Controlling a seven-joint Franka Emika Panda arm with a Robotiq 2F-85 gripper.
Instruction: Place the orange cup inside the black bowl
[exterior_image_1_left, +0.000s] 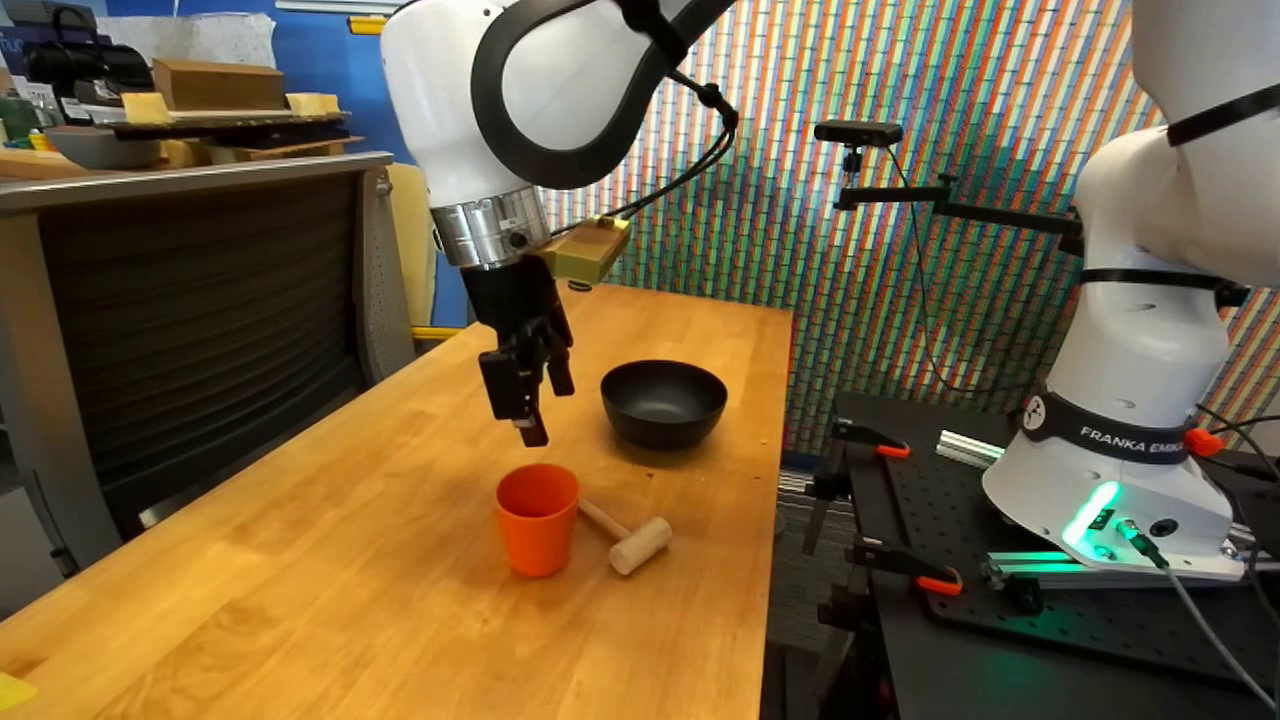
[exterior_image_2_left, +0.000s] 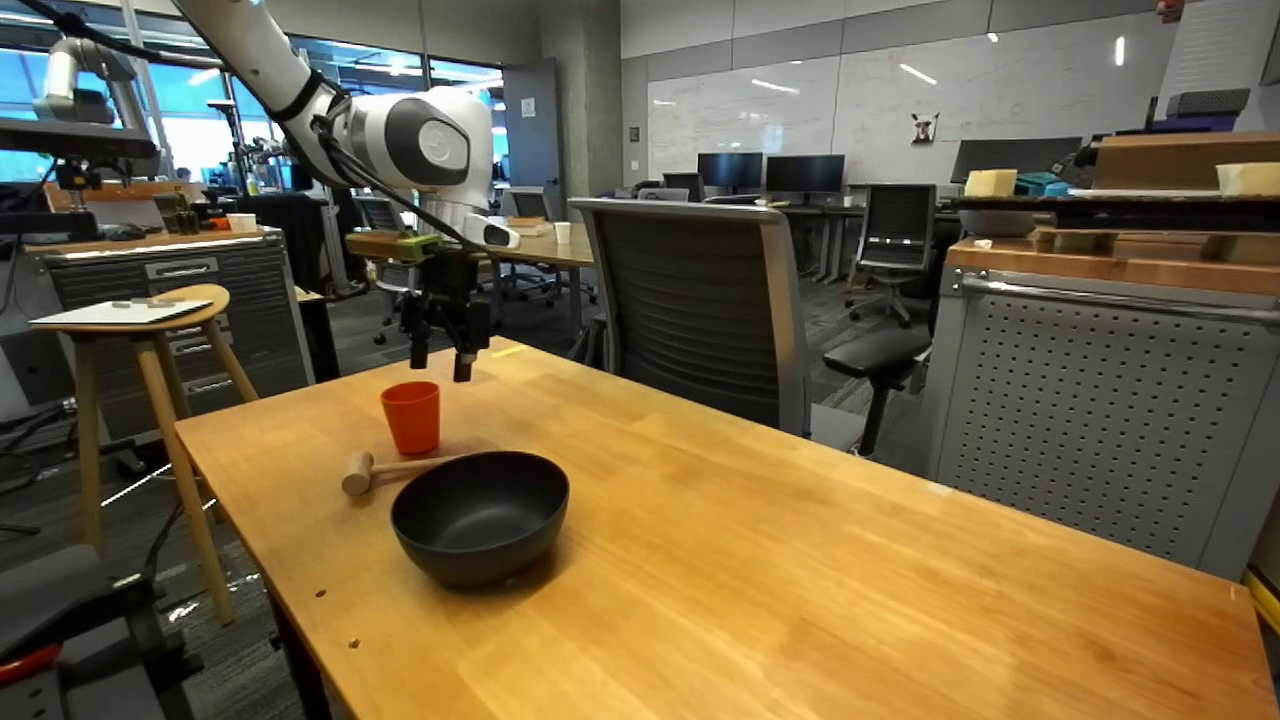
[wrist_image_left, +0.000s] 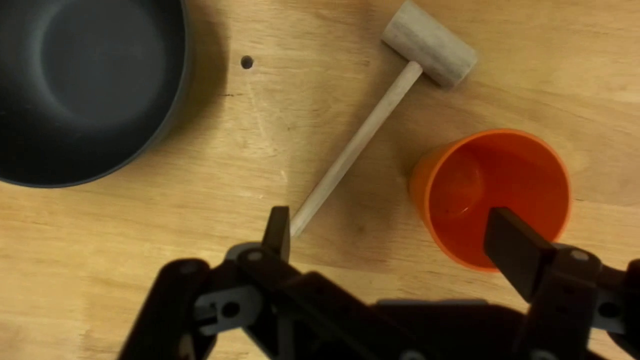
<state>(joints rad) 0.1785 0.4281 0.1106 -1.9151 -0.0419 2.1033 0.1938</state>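
A round, shallow black bowl (exterior_image_2_left: 480, 518) stands near the upright, tapered orange plastic cup (exterior_image_2_left: 411, 420); a pale wooden mallet (wrist_image_left: 382, 111) lies just beside the cup. Above the cup, off-centre, the black pincer (exterior_image_2_left: 440, 368) hangs spread wide. Best centre it, descend straight, mallet untouched, then close gently.

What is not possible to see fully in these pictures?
Wrist view: black bowl, cut off by the left and top edges.
Wrist view: part of orange cup, hidden by one of the fingers.
In an exterior view: handle end of wooden mallet, hidden behind orange cup.
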